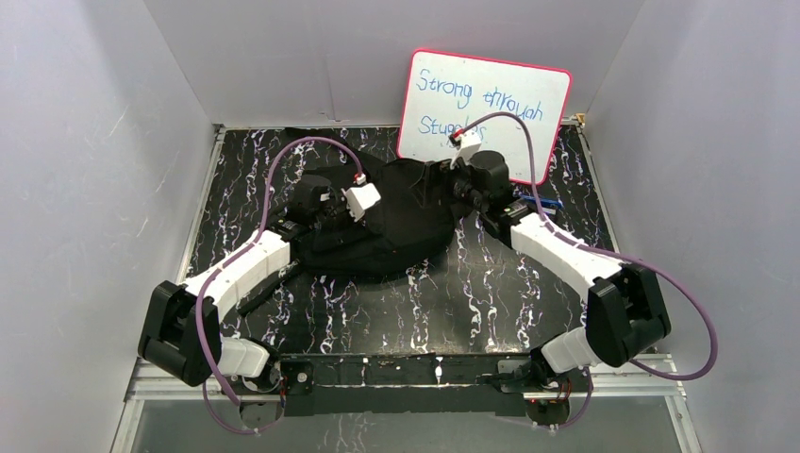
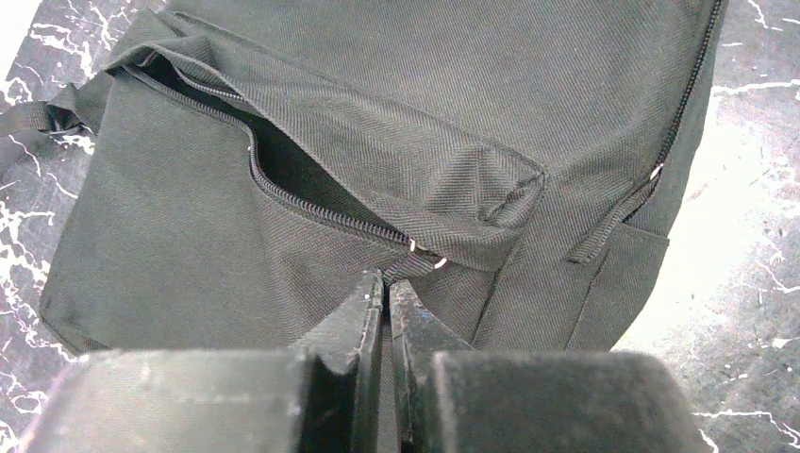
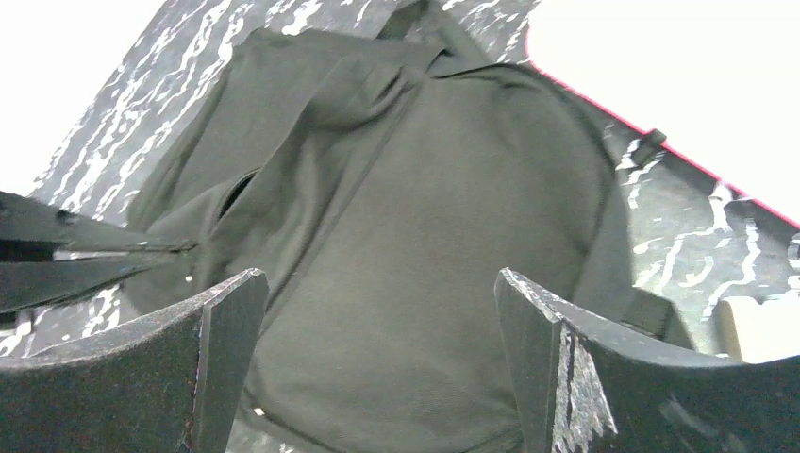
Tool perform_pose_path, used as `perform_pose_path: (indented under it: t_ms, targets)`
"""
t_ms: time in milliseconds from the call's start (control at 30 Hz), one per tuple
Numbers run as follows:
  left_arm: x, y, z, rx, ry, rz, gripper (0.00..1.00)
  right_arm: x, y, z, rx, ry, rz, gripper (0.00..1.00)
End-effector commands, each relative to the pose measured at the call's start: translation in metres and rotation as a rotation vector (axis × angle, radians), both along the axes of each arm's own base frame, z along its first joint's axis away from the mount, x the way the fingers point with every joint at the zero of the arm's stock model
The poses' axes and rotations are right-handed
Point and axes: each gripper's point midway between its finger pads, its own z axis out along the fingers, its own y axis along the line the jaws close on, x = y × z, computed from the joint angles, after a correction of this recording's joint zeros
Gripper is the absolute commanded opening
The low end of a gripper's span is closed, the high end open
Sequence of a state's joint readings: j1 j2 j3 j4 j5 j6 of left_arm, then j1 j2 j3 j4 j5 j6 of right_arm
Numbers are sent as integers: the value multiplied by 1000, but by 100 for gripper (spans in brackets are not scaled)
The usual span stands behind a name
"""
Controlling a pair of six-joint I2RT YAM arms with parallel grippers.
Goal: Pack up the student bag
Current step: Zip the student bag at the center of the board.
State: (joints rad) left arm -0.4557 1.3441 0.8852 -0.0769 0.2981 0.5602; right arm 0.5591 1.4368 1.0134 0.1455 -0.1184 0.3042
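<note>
One student bag point(image 1: 406, 231), lying flat in the middle of the table point(image 1: 491, 293), front face up, between the two arms.

Progress: early, by my reading. The front pocket point(image 2: 189, 255) gapes, its zip point(image 2: 311, 209) run back most of the way, dark inside. I can make out nothing in it. The main zip point(image 2: 684, 104) looks closed as far as the left wrist view follows it. I see no obvious contents laid out for packing (only a pale block beside the bag and a small blue thing point(image 1: 552, 201) beside the right arm, too small to name). So loading the bag and zipping it up both look left to do.

Left gripper point(image 2: 387, 288): clenched, tips right at the end of the pocket zip, just below the slider. Whether a pull tab is pinched between them I cannot tell.

Right gripper point(image 3: 377, 274): released, jaws wide apart, nothing between them, hanging over the bag's upper body.

Lie of the bag: long axis runs on a diagonal, from near-left to far-right in the top view. The pocket end sits towards the left arm. The top end points at the whiteboard point(image 1: 528, 94) propped on the back wall. One strap point(image 1: 255, 300) trails out near-left across the table.
</note>
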Motion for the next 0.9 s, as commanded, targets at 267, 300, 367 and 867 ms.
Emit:
perform_pose_path:
  t_ms: [267,300,367,867]
  targets:
    - [13,-4,27,-80,-60,58,0,-26,25,13,-30,-176,218,65]
    - [13,-4,27,-81,-57,59,0,-35,35,12,-33,-189,246,63]
    - [13,-3,25,-77,-48,59,0,-54,57,11,-26,-233,302,62]
    - [13,0,24,-80,-44,64,0,-68,117,-17,-18,-421,383,59]
